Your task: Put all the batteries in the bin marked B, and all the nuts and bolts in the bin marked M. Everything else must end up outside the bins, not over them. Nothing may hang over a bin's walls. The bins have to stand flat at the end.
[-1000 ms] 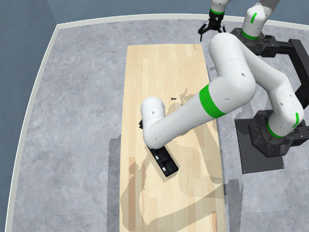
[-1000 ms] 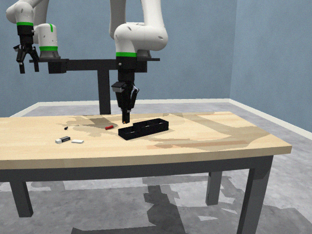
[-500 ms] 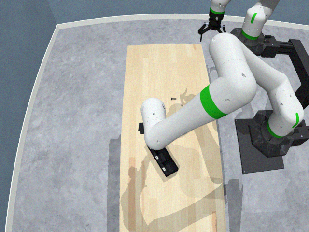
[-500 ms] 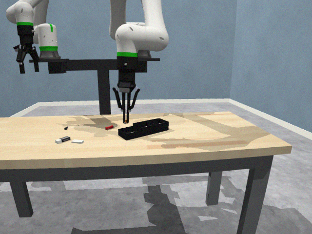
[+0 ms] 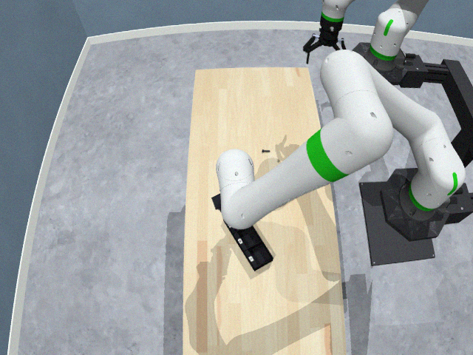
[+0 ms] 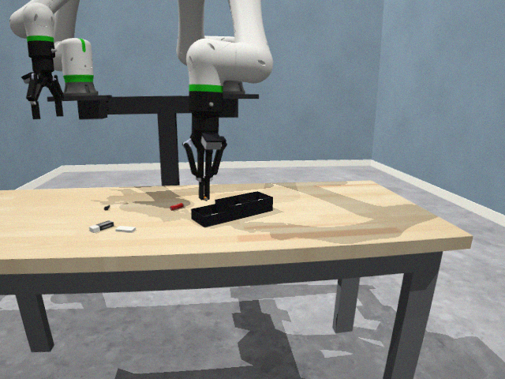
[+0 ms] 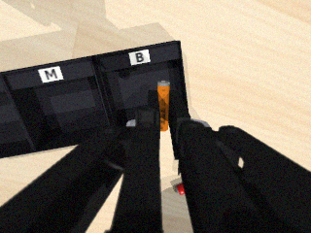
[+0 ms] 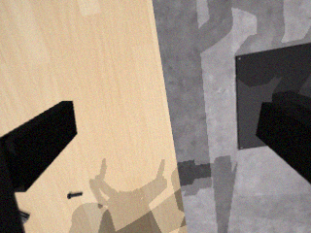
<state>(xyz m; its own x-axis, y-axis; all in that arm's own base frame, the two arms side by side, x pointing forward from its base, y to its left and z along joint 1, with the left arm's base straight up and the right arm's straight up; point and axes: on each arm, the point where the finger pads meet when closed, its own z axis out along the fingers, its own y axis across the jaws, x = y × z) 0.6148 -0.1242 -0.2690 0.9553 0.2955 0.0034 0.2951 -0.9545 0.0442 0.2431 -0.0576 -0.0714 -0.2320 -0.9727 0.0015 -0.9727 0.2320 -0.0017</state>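
Observation:
My left gripper [image 6: 203,193] [image 7: 162,105] is shut on an orange battery [image 6: 205,198] [image 7: 163,92], held over bin B [image 6: 200,216] [image 7: 165,51], the end bin near the red battery. Bin M [image 5: 239,241] [image 7: 73,71] is the middle one of the joined black row. The red battery [image 6: 177,206] [image 7: 181,188] lies on the table beside bin B. A dark bolt [image 5: 265,151] [image 6: 106,207] [image 8: 75,195] lies farther off. A tiny dark piece [image 5: 278,160] [image 8: 100,206] near it may be a nut. My right gripper [image 5: 325,57] [image 6: 47,114] [image 8: 166,118] is open, high beyond the table edge.
A black-and-white eraser [image 6: 102,226] and a flat white block [image 6: 125,229] lie on the table [image 5: 225,103] [image 6: 309,228]. A third bin [image 5: 263,255] ends the row beyond M. The left arm [image 5: 282,183] hides bin B in the top view.

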